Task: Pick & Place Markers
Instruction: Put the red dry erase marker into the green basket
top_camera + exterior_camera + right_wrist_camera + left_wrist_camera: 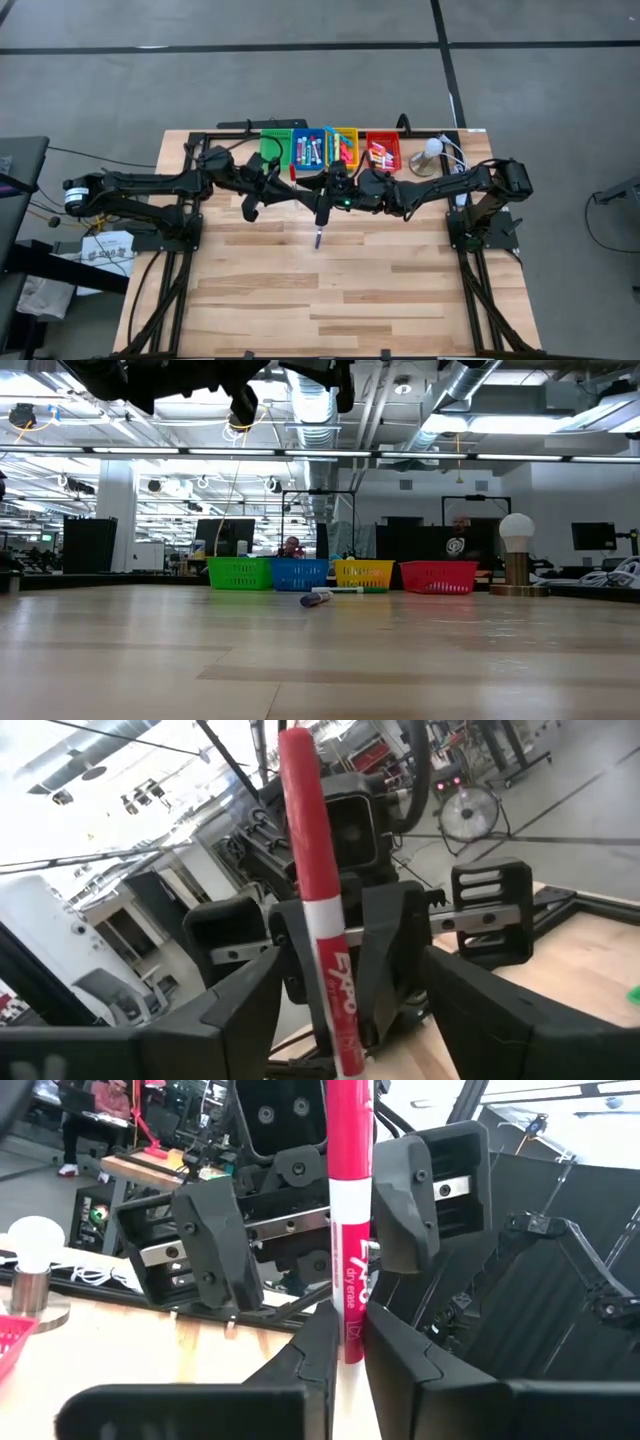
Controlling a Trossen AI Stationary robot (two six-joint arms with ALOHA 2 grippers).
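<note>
Fingers of the left gripper [345, 1350] clench a red marker [349, 1230] upright above the table [340, 300]; the right gripper [345, 1020] faces it, released, fingers apart either side. Another marker [319, 238] lies on the table. Farther back, three of four bins [335, 148] hold more markers.

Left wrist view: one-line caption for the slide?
Handover mid-air: left gripper shut on a red marker, while the right gripper facing it stands open around the marker.
</note>
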